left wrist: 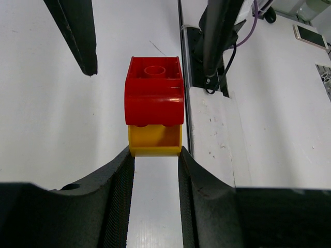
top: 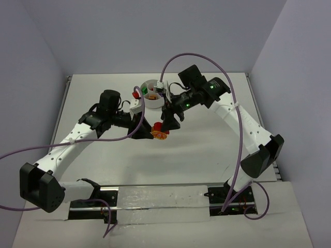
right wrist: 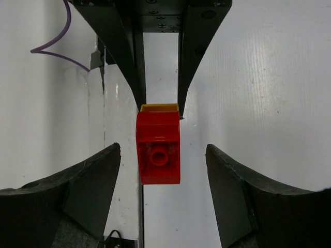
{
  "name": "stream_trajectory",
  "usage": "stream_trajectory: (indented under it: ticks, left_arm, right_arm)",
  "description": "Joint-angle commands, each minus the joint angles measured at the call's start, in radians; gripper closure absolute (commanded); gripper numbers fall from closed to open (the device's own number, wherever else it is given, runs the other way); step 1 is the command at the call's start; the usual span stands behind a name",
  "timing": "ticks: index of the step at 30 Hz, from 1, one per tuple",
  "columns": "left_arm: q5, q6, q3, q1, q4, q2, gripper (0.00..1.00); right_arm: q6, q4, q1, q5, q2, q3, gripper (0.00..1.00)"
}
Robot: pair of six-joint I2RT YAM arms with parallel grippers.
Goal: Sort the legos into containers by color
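A red lego is stuck onto a yellow lego, and my left gripper is shut on the yellow half, holding the pair above the table. From the opposite side, my right gripper is open and straddles the red lego, with a gap on each side of it. Beyond the red one I see the yellow lego pinched between the left gripper's fingers. In the top view the joined pair hangs in front of the white bowl, between the left gripper and the right gripper.
The bowl holds a green piece and an orange piece in separate sections. Another red lego lies just left of the bowl. Both arms meet at the table's middle, with purple cables looping above.
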Motion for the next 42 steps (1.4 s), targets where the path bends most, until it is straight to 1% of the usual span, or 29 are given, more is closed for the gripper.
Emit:
stream_trajectory:
  ticks: [1, 6, 10, 11, 17, 24, 25, 27, 30, 31, 32, 34, 36, 37, 38, 39, 41, 42]
  left_arm:
    - [0.027, 0.052, 0.064, -0.014, -0.047, 0.018, 1.0]
    - [0.017, 0.085, 0.098, -0.019, -0.125, 0.054, 1.0]
    - [0.011, 0.076, 0.094, -0.019, -0.109, 0.049, 1.0]
    - [0.012, 0.075, 0.092, -0.02, -0.106, 0.049, 1.0]
    - [0.006, 0.07, 0.092, -0.019, -0.106, 0.049, 1.0]
    - [0.009, 0.055, 0.093, -0.02, -0.093, 0.049, 1.0]
    - [0.011, 0.049, 0.091, -0.02, -0.087, 0.049, 1.0]
    - [0.011, 0.043, 0.089, -0.02, -0.082, 0.048, 1.0]
    - [0.008, 0.045, 0.086, -0.019, -0.083, 0.045, 1.0]
    - [0.006, 0.045, 0.083, -0.019, -0.082, 0.041, 0.95]
    - [0.003, 0.039, 0.082, -0.02, -0.079, 0.038, 0.93]
    - [-0.012, -0.001, 0.068, -0.016, -0.047, 0.024, 0.69]
    - [-0.009, -0.034, 0.052, -0.003, -0.02, 0.007, 0.49]
    - [-0.002, -0.056, 0.05, 0.007, -0.015, -0.003, 0.48]
    - [0.011, -0.097, 0.029, 0.023, 0.044, -0.02, 0.41]
    - [0.025, -0.14, 0.012, 0.041, 0.095, -0.036, 0.38]
    - [0.056, -0.228, -0.016, 0.072, 0.184, -0.065, 0.35]
    - [0.077, -0.308, -0.032, 0.089, 0.25, -0.083, 0.33]
  right_arm:
    - [-0.017, -0.05, 0.024, 0.018, 0.023, 0.059, 0.3]
    - [-0.05, -0.105, 0.036, 0.043, 0.047, 0.102, 0.38]
    - [-0.078, -0.153, 0.045, 0.053, 0.069, 0.129, 0.43]
    - [-0.082, -0.159, 0.046, 0.056, 0.072, 0.13, 0.46]
    - [-0.097, -0.179, 0.056, 0.09, 0.088, 0.126, 0.47]
    - [-0.077, -0.163, 0.058, 0.101, 0.094, 0.123, 0.47]
    - [-0.075, -0.16, 0.059, 0.1, 0.094, 0.12, 0.51]
    - [-0.071, -0.153, 0.059, 0.099, 0.09, 0.113, 0.64]
    - [-0.063, -0.148, 0.059, 0.097, 0.087, 0.103, 0.9]
    - [-0.061, -0.151, 0.059, 0.099, 0.088, 0.103, 0.97]
    - [-0.058, -0.151, 0.059, 0.1, 0.089, 0.103, 1.0]
    - [-0.044, -0.132, 0.056, 0.099, 0.077, 0.09, 1.0]
    - [-0.029, -0.107, 0.049, 0.092, 0.055, 0.057, 1.0]
    - [-0.018, -0.089, 0.048, 0.081, 0.053, 0.054, 1.0]
    - [0.013, -0.059, 0.028, 0.064, 0.027, 0.019, 1.0]
    - [0.039, -0.029, 0.011, 0.045, 0.009, -0.005, 1.0]
    - [0.082, 0.026, -0.016, 0.012, -0.014, -0.036, 1.0]
    - [0.119, 0.062, -0.038, -0.011, -0.028, -0.054, 1.0]
